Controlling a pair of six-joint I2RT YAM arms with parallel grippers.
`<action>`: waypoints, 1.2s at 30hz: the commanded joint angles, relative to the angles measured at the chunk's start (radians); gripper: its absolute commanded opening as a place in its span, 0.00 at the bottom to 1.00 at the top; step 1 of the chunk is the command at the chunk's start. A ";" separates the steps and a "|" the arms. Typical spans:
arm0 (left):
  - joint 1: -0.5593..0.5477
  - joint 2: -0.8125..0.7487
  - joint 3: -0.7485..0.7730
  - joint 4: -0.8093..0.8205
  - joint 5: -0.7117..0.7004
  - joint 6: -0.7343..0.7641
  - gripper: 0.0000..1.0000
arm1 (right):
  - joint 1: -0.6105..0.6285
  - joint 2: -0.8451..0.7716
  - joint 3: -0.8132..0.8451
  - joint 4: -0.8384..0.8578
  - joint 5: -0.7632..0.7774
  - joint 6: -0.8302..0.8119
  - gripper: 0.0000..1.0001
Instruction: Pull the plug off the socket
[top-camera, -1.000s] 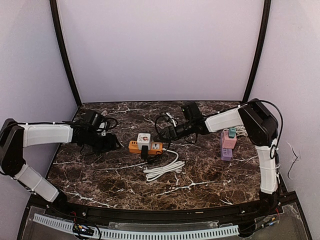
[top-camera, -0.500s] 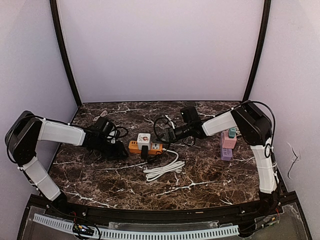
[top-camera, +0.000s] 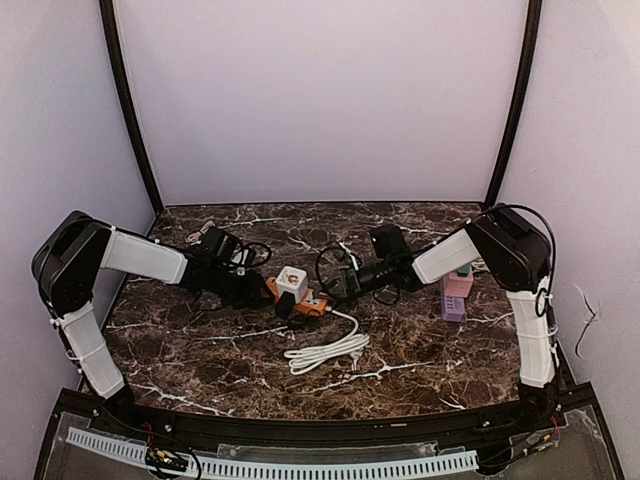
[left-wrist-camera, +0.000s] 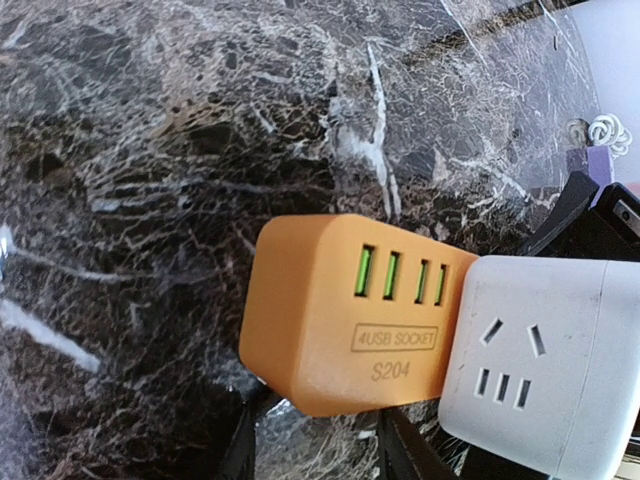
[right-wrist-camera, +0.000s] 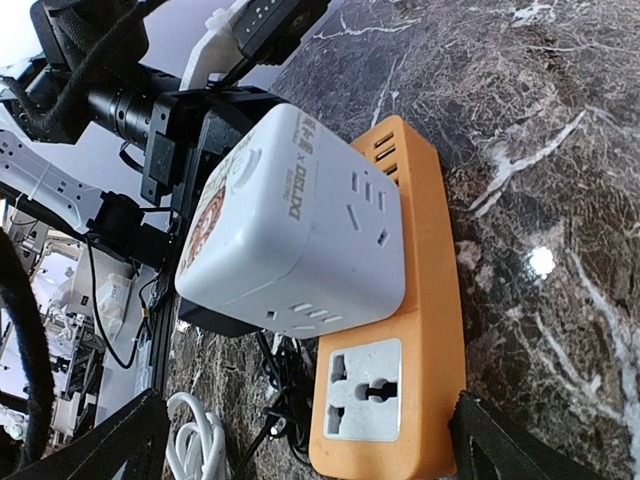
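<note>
The left gripper (left-wrist-camera: 318, 436) reached in from 9 o'clock to the near end of the orange power strip (top-camera: 305, 297). In its wrist view two black fingers (left-wrist-camera: 245, 448) showed just under that end of the strip, one toward each side. Whether they were clenched on it or only flanking it could not be told. The right gripper (right-wrist-camera: 307, 402) came in from 3 o'clock with its fingers spread wide and released, touching nothing. The strip's empty universal socket lay between the two fingertips. The plug to be pulled was a white cube adapter (top-camera: 290, 281). It sat upright on top of the strip, seated toward the strip's 9 o'clock end, just beside the row of green USB ports. A black plug showed under its near side in the right wrist view. In the overhead view the strip lay near the middle of the dark marble table (top-camera: 200, 350), running roughly from 10 o'clock to 4 o'clock between the two grippers. A loosely coiled white cable (top-camera: 325, 349) lay at the strip's 5 o'clock. Looped black cables (top-camera: 335, 262) showed at its 1 o'clock, part of the right arm. Pink and purple objects (top-camera: 453, 287), too small to identify, stood well apart at the table's 3 o'clock edge.
</note>
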 joint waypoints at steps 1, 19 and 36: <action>-0.009 0.073 0.035 -0.029 0.018 0.015 0.43 | 0.016 -0.055 -0.057 0.018 -0.002 -0.015 0.97; -0.026 0.039 0.095 -0.106 0.014 0.193 0.59 | 0.038 -0.261 -0.123 -0.117 0.121 -0.026 0.97; 0.008 -0.446 -0.265 0.165 -0.116 0.348 0.82 | 0.043 -0.178 0.237 -0.581 0.298 -0.148 0.92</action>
